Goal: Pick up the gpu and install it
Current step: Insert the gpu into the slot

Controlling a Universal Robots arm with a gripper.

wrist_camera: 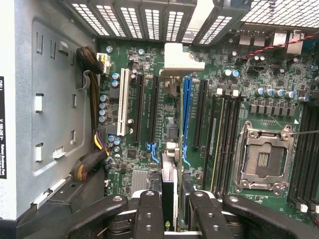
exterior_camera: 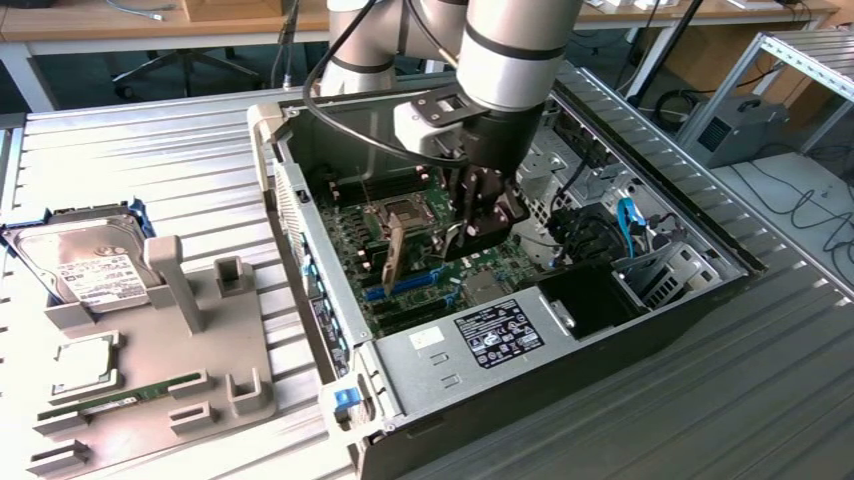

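My gripper [exterior_camera: 483, 222] is down inside the open computer case [exterior_camera: 300, 215], over the green motherboard [exterior_camera: 441, 275]. It is shut on the gpu [exterior_camera: 489, 240], a thin black card held on edge. In the wrist view the fingers [wrist_camera: 149, 214] clamp the gpu [wrist_camera: 168, 191] from both sides. The card runs away from them to its pale metal bracket [wrist_camera: 182, 57] near the case's slotted rear wall. It stands above the board, lined up between a black slot [wrist_camera: 154, 114] and the blue slot [wrist_camera: 187, 114]. Whether its edge touches a slot I cannot tell.
A CPU socket [wrist_camera: 263, 159] and memory slots lie beside the card; a white slot [wrist_camera: 120, 107] and cable bundles [wrist_camera: 94, 144] lie on the other side. The power supply [exterior_camera: 501, 335] sits along one side of the case. At the exterior view's left, a grey fixture [exterior_camera: 200, 350] holds a hard drive [exterior_camera: 87, 270].
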